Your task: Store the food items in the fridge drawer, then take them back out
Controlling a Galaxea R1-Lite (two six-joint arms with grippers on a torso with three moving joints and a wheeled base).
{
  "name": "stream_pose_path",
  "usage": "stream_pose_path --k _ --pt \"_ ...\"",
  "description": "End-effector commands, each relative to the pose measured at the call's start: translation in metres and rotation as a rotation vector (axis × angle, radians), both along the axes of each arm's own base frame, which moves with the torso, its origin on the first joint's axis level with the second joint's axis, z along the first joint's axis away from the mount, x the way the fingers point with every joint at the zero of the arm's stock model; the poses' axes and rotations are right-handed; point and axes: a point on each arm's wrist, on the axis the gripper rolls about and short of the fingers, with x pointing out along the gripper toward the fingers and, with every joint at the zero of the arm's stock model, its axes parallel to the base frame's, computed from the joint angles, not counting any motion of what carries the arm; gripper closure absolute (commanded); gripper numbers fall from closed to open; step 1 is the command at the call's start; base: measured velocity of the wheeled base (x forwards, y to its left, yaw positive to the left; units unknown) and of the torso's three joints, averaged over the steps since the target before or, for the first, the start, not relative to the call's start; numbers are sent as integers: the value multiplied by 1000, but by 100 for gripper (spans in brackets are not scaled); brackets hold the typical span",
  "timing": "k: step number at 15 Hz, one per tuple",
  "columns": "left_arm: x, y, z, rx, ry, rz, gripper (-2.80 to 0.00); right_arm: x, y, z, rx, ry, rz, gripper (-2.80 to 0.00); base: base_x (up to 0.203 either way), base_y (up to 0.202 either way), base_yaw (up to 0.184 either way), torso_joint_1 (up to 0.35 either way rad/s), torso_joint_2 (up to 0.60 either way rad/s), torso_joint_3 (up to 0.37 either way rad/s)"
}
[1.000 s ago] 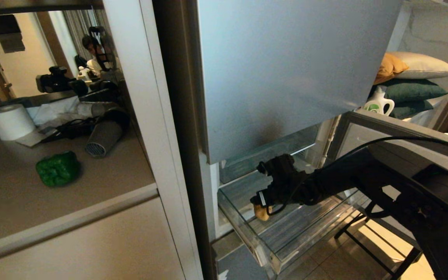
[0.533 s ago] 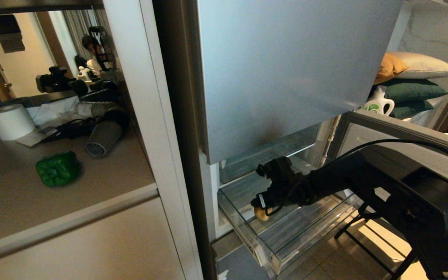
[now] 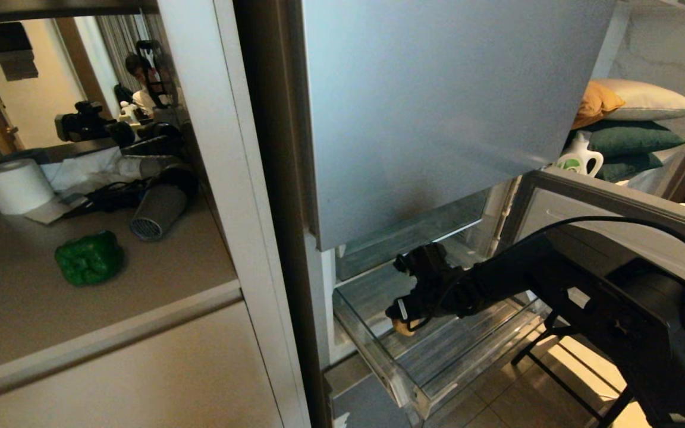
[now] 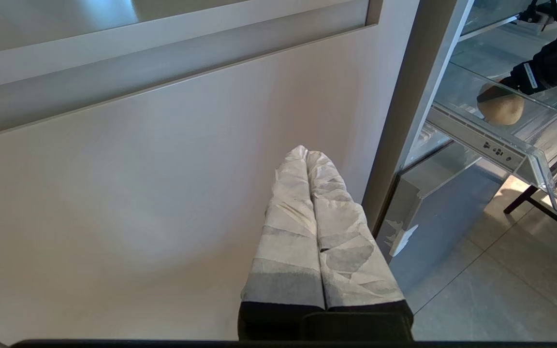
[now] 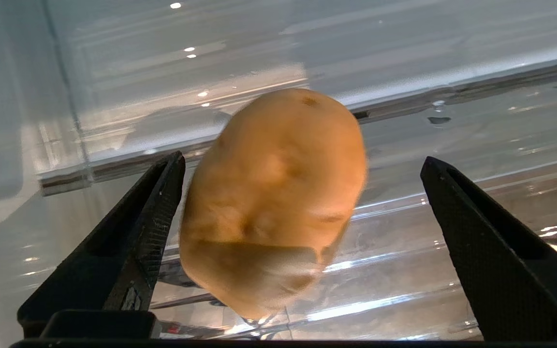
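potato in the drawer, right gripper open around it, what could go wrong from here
1. The potato lies nearer one finger of the open right gripper, so closing or withdrawing could nudge it and set it rolling on the clear drawer.
2. The drawer is pulled out under the arm; pressing down may strain it.
3. The green pepper sits on the counter, not yet stored.

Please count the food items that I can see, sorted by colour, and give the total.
Tan-brown: 1, the potato in the fridge drawer, between the open fingers of the right gripper.
Green: 1, the bell pepper on the counter.
Total: 2
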Motion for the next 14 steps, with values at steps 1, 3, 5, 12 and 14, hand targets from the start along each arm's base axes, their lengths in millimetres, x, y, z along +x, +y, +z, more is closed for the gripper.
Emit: stream_pose_path --k 1,3,5,12,14 --pt "0 0 0 0 1 1 0 0 0 -1 0 1 -1 -280 0 0 0 0 0 0" --pt "0 0 0 0 1 1 0 0 0 -1 -3 -1 3 -280 0 0 0 0 0 0" --pt "0 0 0 0 -1 1 0 0 0 -1 -2 1 4 -280 0 0 0 0 0 0" --pt "0 0 0 1 1 0 0 -1 0 -5 -8 20 0 0 0 0 0 0 0 0" --pt "0 0 0 0 -1 1 0 -1 0 -5 -8 23 0 0 0 0 0 0 0 0"
